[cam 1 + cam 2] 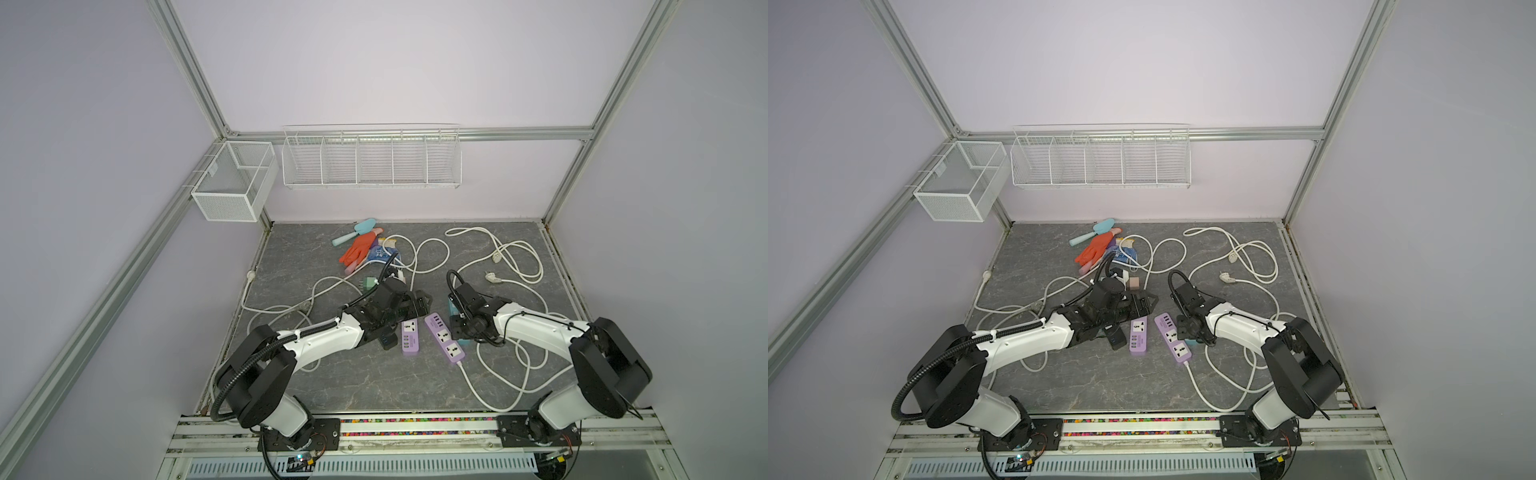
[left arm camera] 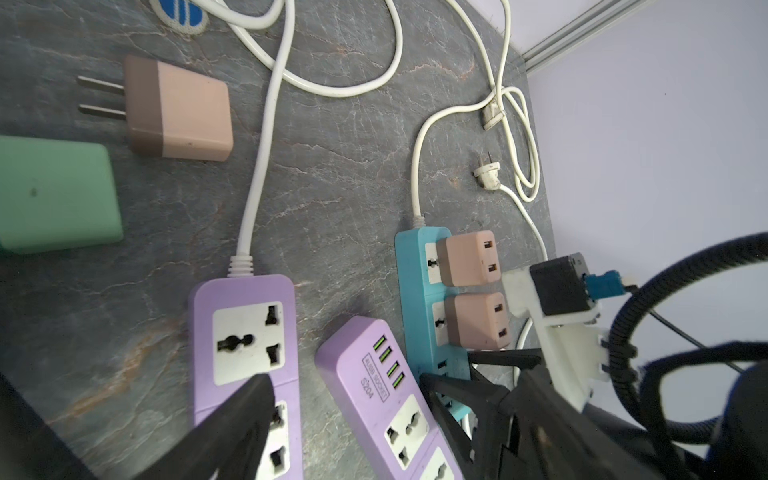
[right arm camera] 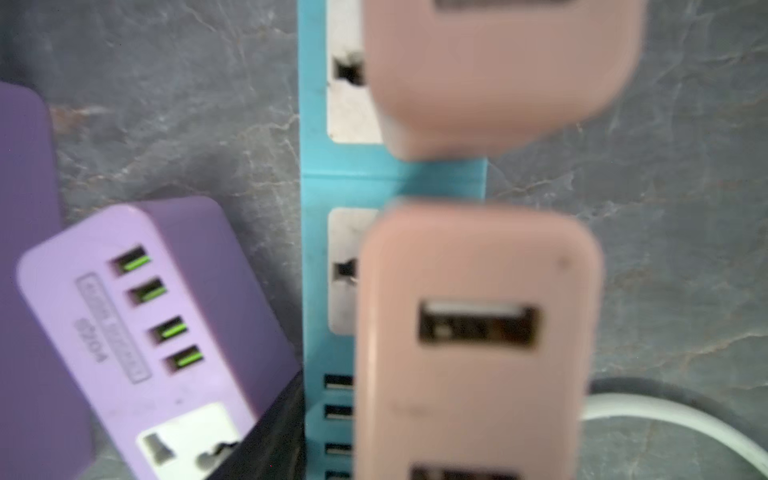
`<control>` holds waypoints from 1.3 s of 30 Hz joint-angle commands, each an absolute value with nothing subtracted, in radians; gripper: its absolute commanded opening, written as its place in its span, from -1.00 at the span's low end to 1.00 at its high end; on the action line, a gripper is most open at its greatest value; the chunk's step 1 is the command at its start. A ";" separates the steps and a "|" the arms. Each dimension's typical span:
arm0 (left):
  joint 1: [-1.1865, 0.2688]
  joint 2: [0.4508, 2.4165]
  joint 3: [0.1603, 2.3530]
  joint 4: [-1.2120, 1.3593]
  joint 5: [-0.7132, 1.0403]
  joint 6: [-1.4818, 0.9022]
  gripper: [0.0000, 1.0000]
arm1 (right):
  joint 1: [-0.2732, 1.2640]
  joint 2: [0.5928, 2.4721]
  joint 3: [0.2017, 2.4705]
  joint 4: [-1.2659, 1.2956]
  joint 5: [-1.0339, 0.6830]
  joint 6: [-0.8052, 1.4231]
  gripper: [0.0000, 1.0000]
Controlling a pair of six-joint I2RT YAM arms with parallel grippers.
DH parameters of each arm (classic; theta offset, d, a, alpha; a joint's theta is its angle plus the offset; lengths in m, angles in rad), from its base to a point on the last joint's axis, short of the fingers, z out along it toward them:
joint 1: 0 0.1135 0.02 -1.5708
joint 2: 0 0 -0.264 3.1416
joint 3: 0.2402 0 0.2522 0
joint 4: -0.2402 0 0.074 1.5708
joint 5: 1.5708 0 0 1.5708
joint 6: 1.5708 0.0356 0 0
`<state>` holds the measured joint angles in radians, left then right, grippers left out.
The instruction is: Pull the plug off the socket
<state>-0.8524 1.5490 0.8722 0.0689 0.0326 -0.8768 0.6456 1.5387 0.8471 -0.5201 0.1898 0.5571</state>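
**Item:** pink plug point(image 3: 478, 332), seated in blue socket strip point(image 3: 316, 187), in the outlet next to the USB ports. Second pink plug point(image 3: 498, 62) seated in the adjoining outlet. Strip flat on grey table point(image 1: 374, 386), just beside purple strip point(image 2: 374, 382).

**Right gripper** point(image 1: 459, 328): low over the nearer plug, jaws parted, nothing clamped. One finger point(image 3: 278, 436) clear of the plug's side, the other out of view.

**Left gripper** point(image 2: 340, 378): wide open, empty, above that purple strip and second purple strip point(image 2: 243, 332).

**Handling, as judged:** centre the jaws on the plug's flat sides, close firmly, then draw straight out along the prongs – no rocking. Light strip likely to lift with it – best pinned at its free end by the left gripper. Keep clear of the neighbouring plug.
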 commanded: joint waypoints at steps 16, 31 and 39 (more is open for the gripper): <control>-0.875 1.820 1.135 0.073 0.074 -0.856 0.40 | 0.530 1.381 1.019 -0.735 0.177 0.426 0.54; -0.880 2.060 1.266 0.147 0.178 -0.871 0.07 | 0.514 1.526 1.061 -0.651 0.171 0.430 0.27; -0.882 2.113 1.297 0.140 0.211 -0.864 -0.05 | 0.512 1.572 1.064 -0.619 0.155 0.443 0.15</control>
